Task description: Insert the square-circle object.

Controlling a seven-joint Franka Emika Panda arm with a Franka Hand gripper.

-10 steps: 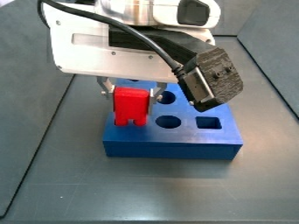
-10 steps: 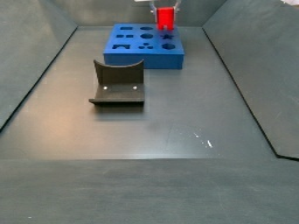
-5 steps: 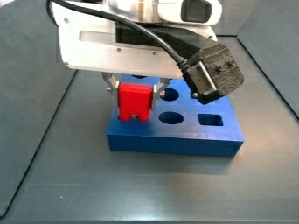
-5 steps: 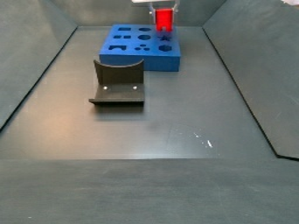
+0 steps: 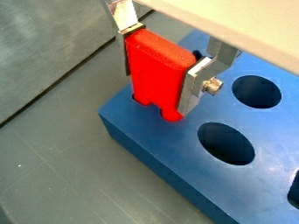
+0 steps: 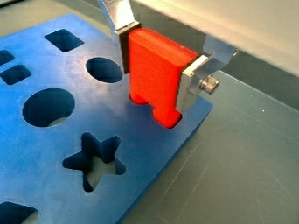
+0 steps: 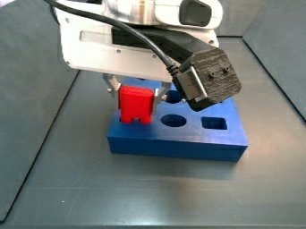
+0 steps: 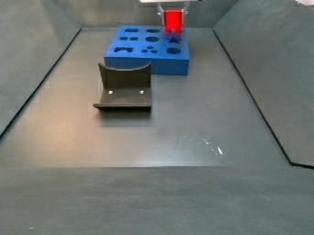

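On the floor, on the blue block and at the fixture alike, the square-circle object could not be made out in any view, so its place could not be told.

What the gripper point(image 5: 162, 66) carried was a red two-pronged piece point(image 5: 158, 70). The flat silver fingers point(image 5: 197, 80) were clenched on its two opposite sides, as both wrist views showed, and the piece point(image 6: 158, 70) hung upright with its prongs pointing down.

The prongs stood right at the top face of the blue block point(image 5: 152, 149), close to one corner of it. Whether they touched that face or hung just clear could not be told. Round holes lay just beside the piece, and a star-shaped hole point(image 6: 93, 162) lay farther along the block point(image 6: 140, 131).

In a side view the gripper point(image 7: 138, 89) held the red piece point(image 7: 136, 106) over the 10 o'clock part of the block point(image 7: 180, 143), with a round hole and a square hole towards 3 o'clock of it. A dark camera unit point(image 7: 206, 79) on the wrist hung above the block's holes.

In a side view the block point(image 8: 145, 57) lay at 12 o'clock on the grey floor point(image 8: 172, 138), with the red piece point(image 8: 173, 20) at its 2 o'clock corner. The fixture point(image 8: 123, 87) stood near the block, at its 6 o'clock, apart from it.
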